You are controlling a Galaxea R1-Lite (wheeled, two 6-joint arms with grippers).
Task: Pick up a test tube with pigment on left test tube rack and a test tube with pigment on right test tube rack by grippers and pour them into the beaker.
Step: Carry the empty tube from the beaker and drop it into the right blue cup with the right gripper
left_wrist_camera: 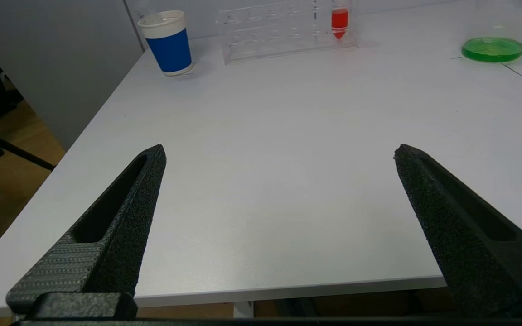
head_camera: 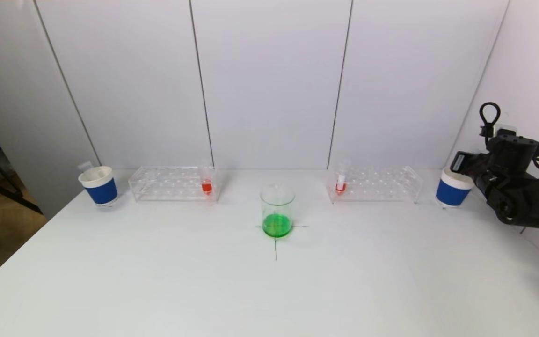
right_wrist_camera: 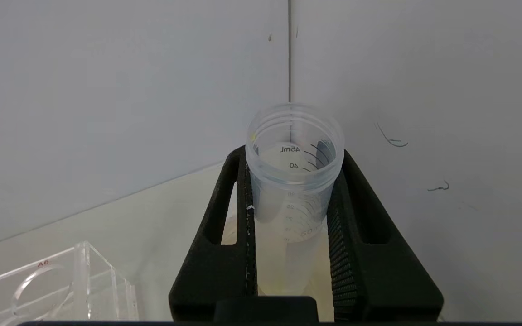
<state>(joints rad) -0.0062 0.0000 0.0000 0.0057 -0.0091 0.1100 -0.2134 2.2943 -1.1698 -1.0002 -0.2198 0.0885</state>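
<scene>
A: Head view, left to right, with the beaker (head_camera: 277, 211) as reference. What is on the worktop (head_camera: 157, 281)?

B: Far left of the beaker stands the left blue-and-white cup (head_camera: 98, 185). Next comes the left test tube rack (head_camera: 171, 183), clear, holding the left test tube (head_camera: 207, 180) with red pigment in the rack end nearest the beaker. The beaker itself sits on a marked cross and holds green liquid.

A: And to the right of the beaker?

B: The right test tube rack (head_camera: 376, 183), with the right test tube (head_camera: 341, 180) of red pigment upright in the end nearest the beaker. Beyond it stands the right blue-and-white cup (head_camera: 453, 188), farthest from the beaker.

A: State of the left gripper (left_wrist_camera: 279, 151)?

B: Left wrist view: its fingers (left_wrist_camera: 120, 217) stand wide apart with nothing between them, above the near worktop edge, well left of and nearer than the beaker.

A: State of the right gripper (right_wrist_camera: 292, 213)?

B: Right wrist view: its fingers (right_wrist_camera: 229, 226) are clamped on an empty graduated tube (right_wrist_camera: 293, 172), held upright, open mouth up. In the head view the arm is over the right blue-and-white cup, far right of the beaker.
</scene>
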